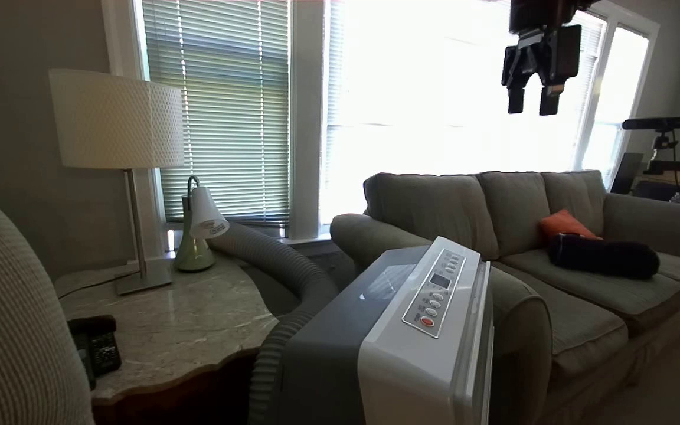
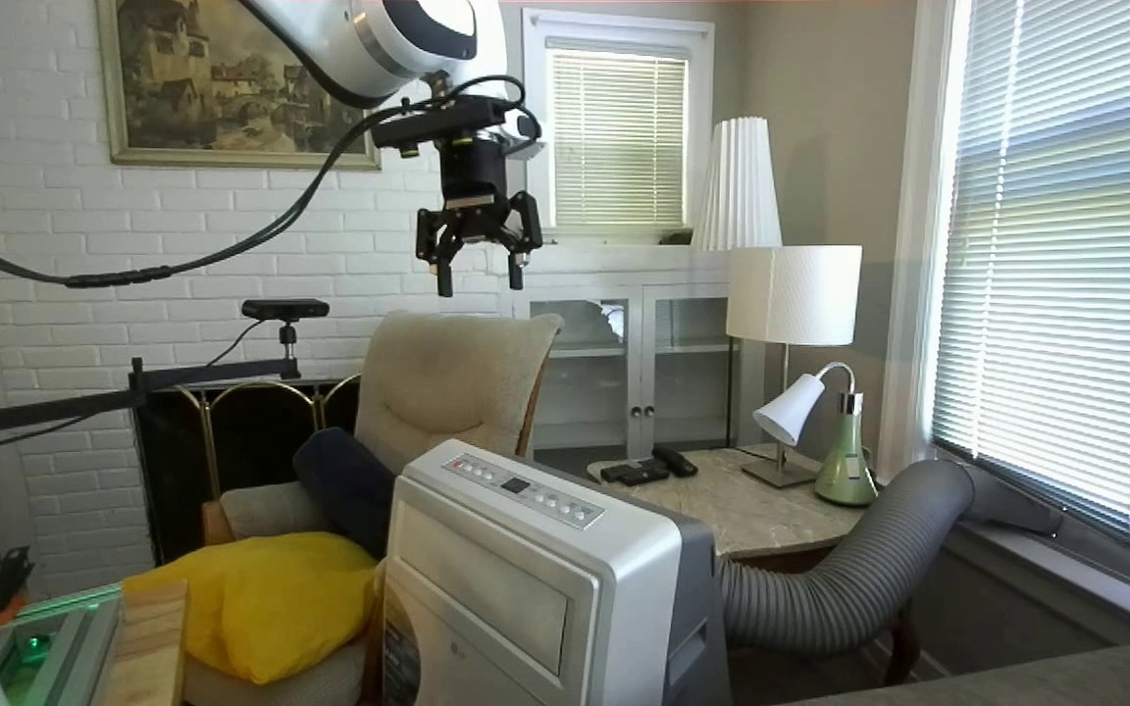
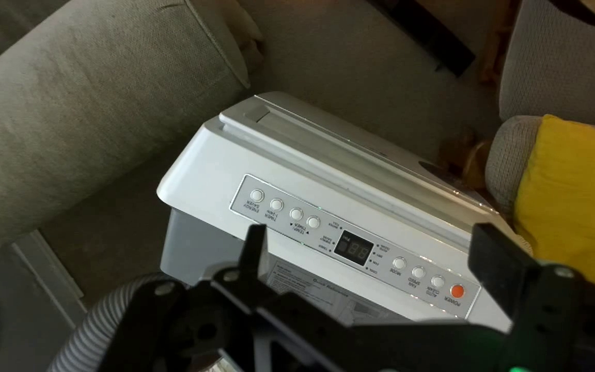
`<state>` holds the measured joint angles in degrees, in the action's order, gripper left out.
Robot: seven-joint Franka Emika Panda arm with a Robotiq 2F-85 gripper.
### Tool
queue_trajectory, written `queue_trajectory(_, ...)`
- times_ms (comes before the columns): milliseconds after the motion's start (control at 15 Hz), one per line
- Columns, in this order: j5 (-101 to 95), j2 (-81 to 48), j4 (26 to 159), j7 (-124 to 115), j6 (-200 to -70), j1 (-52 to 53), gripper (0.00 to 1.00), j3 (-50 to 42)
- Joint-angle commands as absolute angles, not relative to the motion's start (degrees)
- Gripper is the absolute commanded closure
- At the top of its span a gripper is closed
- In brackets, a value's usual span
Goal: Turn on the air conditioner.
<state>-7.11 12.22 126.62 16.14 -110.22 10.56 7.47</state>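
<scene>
Air conditioner (image 2: 555, 574) is placed beside the sofa (image 1: 564, 289), display (image 3: 354, 247) apparently unlit; the power button (image 3: 457, 291) is seemingly yet to be pressed, the tool (image 2: 480, 287) being held above, spread wide, empty.

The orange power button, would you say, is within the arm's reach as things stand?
Probably yes: the open claw hangs above the air conditioner, and nothing visible covers the orange power button.

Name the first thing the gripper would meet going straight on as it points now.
Probably the air conditioner, somewhere near the front of its top: the open gripper hangs higher, pointing down. Depth is unclear, though, so it might instead slip just past the front.
</scene>
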Motion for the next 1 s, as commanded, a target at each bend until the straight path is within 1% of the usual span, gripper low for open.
queue_trajectory(0, -7.1, 12.2, 126.5, 16.2, -110.1, 10.4, 0.00, 7.7)
queue_trajectory(400, -5.8, 12.1, 126.3, 15.5, -110.4, 10.7, 0.00, 7.9)
queue_trajectory(933, -2.9, 11.4, 125.2, 4.6, -109.8, 13.5, 0.00, 13.1)
